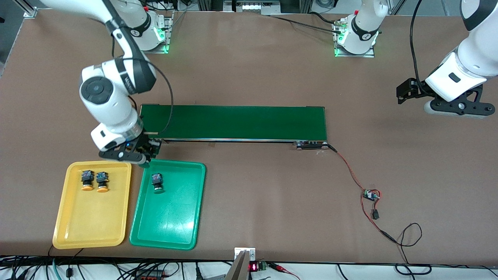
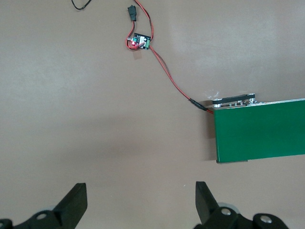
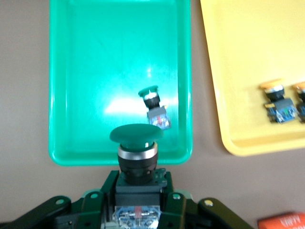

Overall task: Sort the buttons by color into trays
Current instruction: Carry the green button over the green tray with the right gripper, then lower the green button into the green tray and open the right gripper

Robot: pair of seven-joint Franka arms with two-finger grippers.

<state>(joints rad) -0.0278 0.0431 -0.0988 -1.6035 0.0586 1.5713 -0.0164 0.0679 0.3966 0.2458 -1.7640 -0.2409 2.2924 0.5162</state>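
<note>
R claw [image 3: 137,210] gripping green button [image 3: 136,143]

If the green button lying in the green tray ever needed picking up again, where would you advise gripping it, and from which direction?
Probably from straight above, closing on the squarish black-and-blue body of the green button, not the cap. It lies on its side in the green tray, so the body's flat sides suit the fingers, while the round cap could slip. The right gripper holds its own button the same way.
</note>
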